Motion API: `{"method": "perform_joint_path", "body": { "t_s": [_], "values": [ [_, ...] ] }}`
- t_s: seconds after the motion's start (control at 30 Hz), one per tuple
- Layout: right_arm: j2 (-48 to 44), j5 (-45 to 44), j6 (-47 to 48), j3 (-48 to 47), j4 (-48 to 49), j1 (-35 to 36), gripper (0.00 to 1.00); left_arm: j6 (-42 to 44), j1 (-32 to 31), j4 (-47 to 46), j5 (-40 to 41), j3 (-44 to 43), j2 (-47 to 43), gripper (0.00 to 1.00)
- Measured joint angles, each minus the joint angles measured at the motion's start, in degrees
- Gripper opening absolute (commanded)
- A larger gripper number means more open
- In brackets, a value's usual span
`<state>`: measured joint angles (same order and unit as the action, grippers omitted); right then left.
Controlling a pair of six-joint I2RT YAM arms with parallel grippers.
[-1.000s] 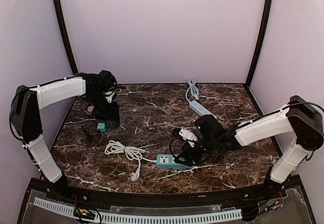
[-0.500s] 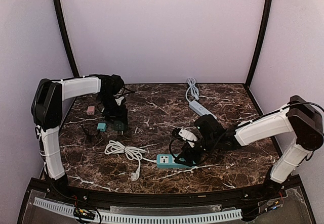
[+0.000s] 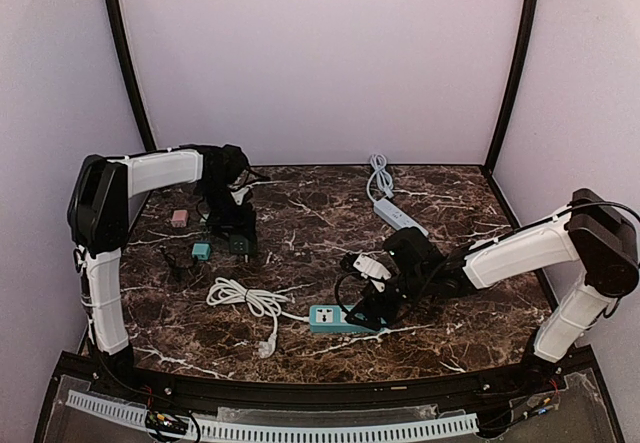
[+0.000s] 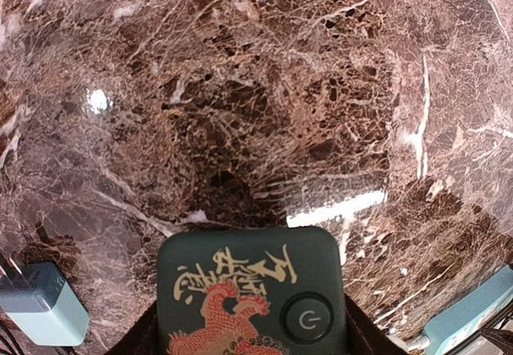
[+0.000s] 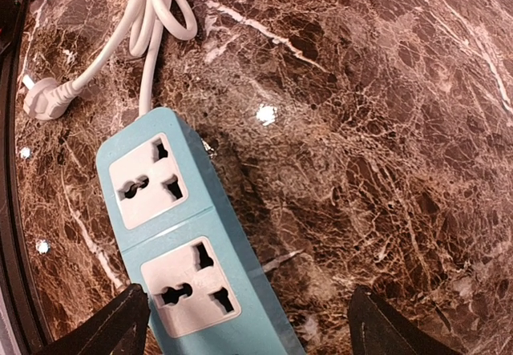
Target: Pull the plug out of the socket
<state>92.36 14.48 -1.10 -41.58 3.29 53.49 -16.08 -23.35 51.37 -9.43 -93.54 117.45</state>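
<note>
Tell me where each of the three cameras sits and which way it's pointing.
Top external: high behind the bases, looking down on the marble table; left arm and right arm show whole.
Left wrist: on the left arm, facing down at the dark green box in the left hand; finger edges show.
Right wrist: on the right arm, facing down at the teal power strip; the open right hand frames it.
Shared: top and right wrist views both show the strip.
</note>
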Motion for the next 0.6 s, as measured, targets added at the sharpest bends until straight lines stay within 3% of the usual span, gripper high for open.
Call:
{"method": "perform_joint_path", "body": {
  "t_s": [0.07,0.2,0.33,0.6],
  "values": [
    [0.0,-0.2,0.0,-0.09,-0.17,0.02,0.86,0.0,-0.02,0.02,0.02,-0.98,0.7,0.63],
    [0.0,-0.46,-0.02,-0.2,-0.2,0.02,0.86,0.33,-0.02,-0.17,0.44,-2.27,1.84,0.83],
    [0.0,-0.68,-0.04,-0.2,-0.26,0.02,0.86,0.61,0.0,-0.2,0.85,-2.71,2.8,0.93],
    [-0.02,-0.87,-0.02,-0.2,-0.33,0.02,0.88,0.72,-0.02,-0.28,1.68,-3.1,2.82,0.99]
  ]
}}
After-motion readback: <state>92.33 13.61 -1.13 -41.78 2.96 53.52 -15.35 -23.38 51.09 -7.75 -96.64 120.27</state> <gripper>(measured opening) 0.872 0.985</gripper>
